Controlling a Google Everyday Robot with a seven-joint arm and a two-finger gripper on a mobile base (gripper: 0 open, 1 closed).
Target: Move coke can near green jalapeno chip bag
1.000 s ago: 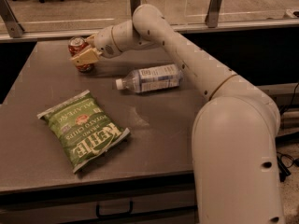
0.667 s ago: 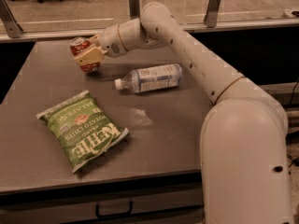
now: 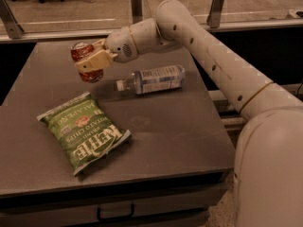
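The coke can (image 3: 84,62), red with a silver top, is held in the air above the table's far left part, tilted a little. My gripper (image 3: 92,60) is shut on the coke can, its cream fingers (image 3: 94,60) clamped across the can's middle. The green jalapeno chip bag (image 3: 84,130) lies flat on the table's front left, below the can and nearer the camera. The can is apart from the bag, above and behind it.
A clear plastic water bottle (image 3: 151,79) lies on its side in the middle of the grey table (image 3: 180,131), right of the can. My white arm (image 3: 213,56) reaches in from the right. A rail and floor lie behind the table.
The gripper has lifted the coke can off the table and carried it forward, toward the chip bag. The bottle and the bag have stayed where they were.
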